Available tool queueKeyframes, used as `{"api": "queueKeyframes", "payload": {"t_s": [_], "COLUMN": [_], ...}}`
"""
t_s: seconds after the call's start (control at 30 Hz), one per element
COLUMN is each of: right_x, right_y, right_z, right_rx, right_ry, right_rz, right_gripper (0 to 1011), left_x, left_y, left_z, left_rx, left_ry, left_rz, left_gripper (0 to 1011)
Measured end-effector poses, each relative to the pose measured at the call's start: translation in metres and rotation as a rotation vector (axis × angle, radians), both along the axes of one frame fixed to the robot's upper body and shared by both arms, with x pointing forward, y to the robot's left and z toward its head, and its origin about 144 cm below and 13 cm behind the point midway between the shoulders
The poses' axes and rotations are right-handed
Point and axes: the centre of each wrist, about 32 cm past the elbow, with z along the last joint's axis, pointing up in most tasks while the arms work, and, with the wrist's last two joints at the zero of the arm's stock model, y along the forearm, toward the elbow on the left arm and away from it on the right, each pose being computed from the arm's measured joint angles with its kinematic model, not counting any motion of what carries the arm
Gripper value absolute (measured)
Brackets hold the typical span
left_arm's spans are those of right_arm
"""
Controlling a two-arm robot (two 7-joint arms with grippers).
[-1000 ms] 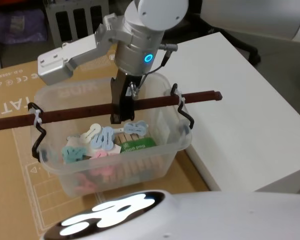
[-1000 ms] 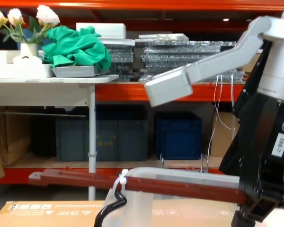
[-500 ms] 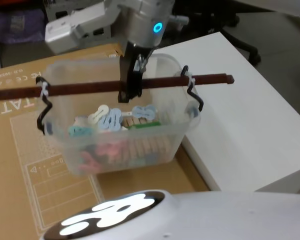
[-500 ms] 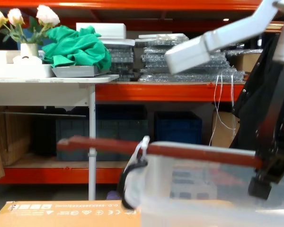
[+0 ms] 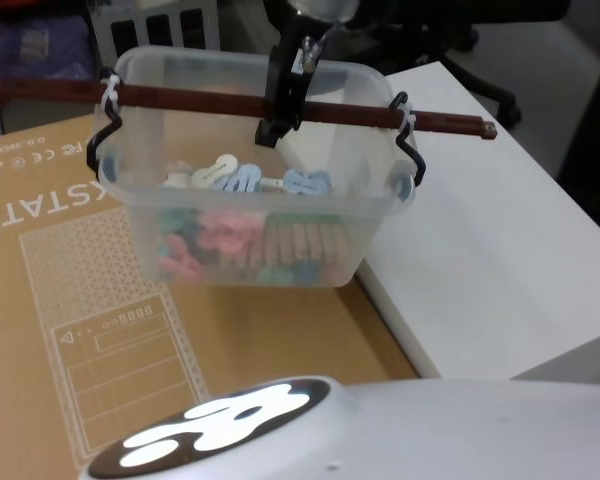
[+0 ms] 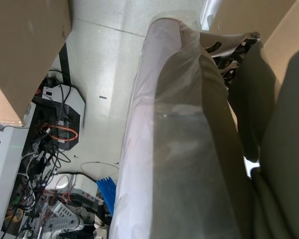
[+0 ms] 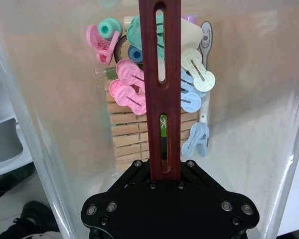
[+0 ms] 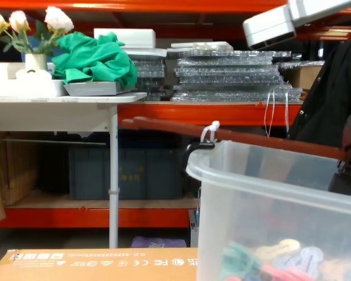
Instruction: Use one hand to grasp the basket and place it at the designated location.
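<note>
The basket (image 5: 215, 160) is held above the cardboard sheet (image 5: 60, 300), its brown bar (image 5: 180, 97) clamped by the right gripper (image 5: 271, 125). Transport is judged underway; level lowering at the designated spot is needed next.

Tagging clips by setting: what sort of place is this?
Likely a warehouse or storeroom: orange racking stacked with clear trays, blue crates beneath, a cardboard box in front. The right gripper holds the basket by its bar.
</note>
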Motion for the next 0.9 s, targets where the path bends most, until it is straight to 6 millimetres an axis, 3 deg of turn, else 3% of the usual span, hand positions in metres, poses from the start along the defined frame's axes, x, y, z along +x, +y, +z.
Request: {"api": "queueKeyframes", "payload": {"t_s": [0.47, 0.9], "right_x": [0.018, 0.039], "right_y": [-0.035, -0.086], "right_z": [0.012, 0.022], "right_rx": [0.015, 0.032], "right_ry": [0.018, 0.03], "right_rz": [-0.208, -0.421], "right_gripper": [0, 0], "left_x": [0.0, 0.0], "left_y": [0.0, 0.0], "left_z": [0.0, 0.0], "left_rx": [0.0, 0.0], "left_ry": [0.0, 0.0], "left_rz": [0.0, 0.0], "left_gripper": [0, 0]}}
